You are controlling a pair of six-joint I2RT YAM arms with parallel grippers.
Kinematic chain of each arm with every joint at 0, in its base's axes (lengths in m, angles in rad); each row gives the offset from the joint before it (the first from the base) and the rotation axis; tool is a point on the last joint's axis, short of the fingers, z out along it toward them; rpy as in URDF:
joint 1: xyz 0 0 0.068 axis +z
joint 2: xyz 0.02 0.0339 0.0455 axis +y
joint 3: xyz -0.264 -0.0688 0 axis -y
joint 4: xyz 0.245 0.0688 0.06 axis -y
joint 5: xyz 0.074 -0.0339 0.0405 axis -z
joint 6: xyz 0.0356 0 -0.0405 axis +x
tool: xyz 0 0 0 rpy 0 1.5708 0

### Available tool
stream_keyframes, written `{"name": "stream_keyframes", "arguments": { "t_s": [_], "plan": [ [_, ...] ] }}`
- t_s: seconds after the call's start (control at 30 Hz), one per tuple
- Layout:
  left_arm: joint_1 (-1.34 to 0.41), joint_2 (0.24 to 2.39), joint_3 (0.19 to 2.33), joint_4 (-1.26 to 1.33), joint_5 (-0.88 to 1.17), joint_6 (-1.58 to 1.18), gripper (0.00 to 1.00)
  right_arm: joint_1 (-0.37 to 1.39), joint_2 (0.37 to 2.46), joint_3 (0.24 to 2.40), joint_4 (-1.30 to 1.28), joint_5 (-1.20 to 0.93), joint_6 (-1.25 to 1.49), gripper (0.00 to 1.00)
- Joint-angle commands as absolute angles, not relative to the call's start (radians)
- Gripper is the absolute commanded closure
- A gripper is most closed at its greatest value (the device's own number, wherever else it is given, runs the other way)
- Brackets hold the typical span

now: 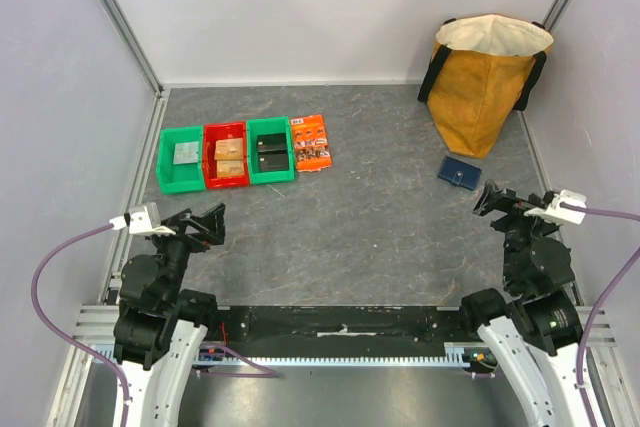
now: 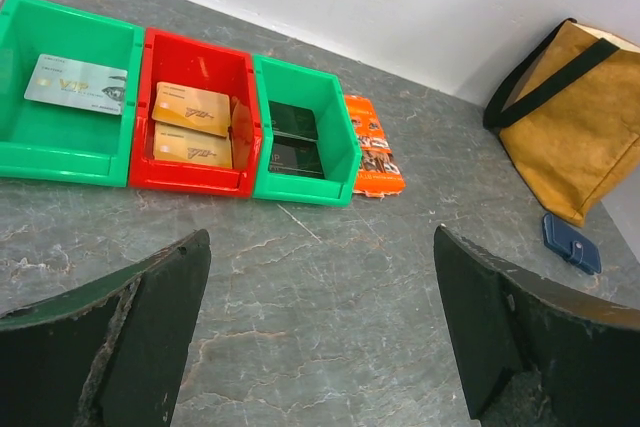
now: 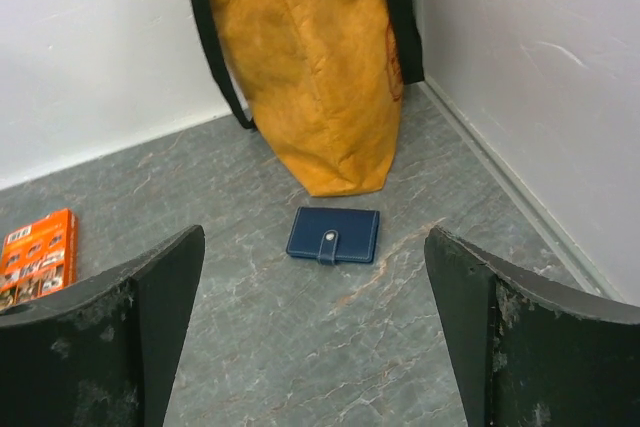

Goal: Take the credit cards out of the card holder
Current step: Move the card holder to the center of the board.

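The card holder [image 1: 459, 173], a small navy wallet, lies flat and closed with its tab snapped, just in front of the tan bag. It shows straight ahead in the right wrist view [image 3: 333, 235] and far right in the left wrist view [image 2: 572, 242]. Any credit cards inside it are hidden. My right gripper [image 1: 492, 199] hangs open a short way on the near side of the holder, its jaws wide apart [image 3: 313, 234] and empty. My left gripper [image 1: 212, 225] is open too [image 2: 320, 235], over bare table at the near left, facing the bins.
A row stands at the back left: a green bin [image 2: 70, 162] with a silver card, a red bin [image 2: 190, 179] with gold cards, a green bin [image 2: 300, 190] with dark cards, then an orange printed packet [image 2: 372, 145]. The tan bag [image 1: 485, 82] stands in the far right corner against the walls.
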State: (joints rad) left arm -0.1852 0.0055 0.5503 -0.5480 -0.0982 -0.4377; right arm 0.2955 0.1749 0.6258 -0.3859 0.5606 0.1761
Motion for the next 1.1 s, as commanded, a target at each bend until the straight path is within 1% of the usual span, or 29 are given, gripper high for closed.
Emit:
{"name": "stream_keyframes", "arguments": {
  "t_s": [0.0, 0.1, 0.2, 0.27, 0.37, 0.5, 0.57, 0.67, 0.7, 0.9, 0.93, 1.07],
  "plan": [
    [-0.192, -0.094, 0.551, -0.552, -0.110, -0.422, 0.02, 0.296, 0.239, 0.678, -0.406, 0.431, 0.173, 0.02],
    [-0.193, -0.094, 0.548, -0.555, -0.101, -0.420, 0.02, 0.298, 0.325, 0.706, -0.413, 0.356, 0.210, 0.02],
    [-0.193, -0.094, 0.552, -0.563, -0.104, -0.417, 0.02, 0.296, 0.425, 0.722, -0.396, 0.217, 0.212, 0.02],
    [-0.195, -0.094, 0.551, -0.563, -0.100, -0.417, 0.02, 0.296, 0.504, 0.735, -0.394, 0.181, 0.221, 0.02],
    [-0.199, -0.095, 0.554, -0.564, -0.087, -0.413, 0.02, 0.298, 0.625, 0.755, -0.394, 0.227, 0.296, 0.02],
    [-0.206, -0.095, 0.558, -0.563, -0.080, -0.410, 0.02, 0.298, 0.796, 0.801, -0.351, 0.160, 0.317, 0.02],
    [-0.206, -0.095, 0.560, -0.563, -0.074, -0.408, 0.02, 0.296, 0.923, 0.853, -0.366, 0.237, 0.382, 0.02],
    [-0.209, -0.095, 0.561, -0.563, -0.071, -0.407, 0.02, 0.288, 1.038, 0.888, -0.356, 0.359, 0.451, 0.02],
    [-0.218, -0.095, 0.560, -0.563, -0.069, -0.405, 0.02, 0.197, 1.136, 0.878, -0.268, 0.354, 0.506, 0.02],
    [-0.222, -0.095, 0.560, -0.563, -0.066, -0.403, 0.02, 0.006, 1.299, 0.868, -0.160, 0.218, 0.572, 0.02],
    [-0.222, -0.095, 0.560, -0.563, -0.066, -0.402, 0.02, -0.053, 1.321, 0.865, -0.131, 0.198, 0.589, 0.03],
    [-0.224, -0.095, 0.558, -0.563, -0.064, -0.403, 0.02, -0.159, 1.408, 0.854, -0.045, 0.163, 0.620, 0.08]
  ]
}}
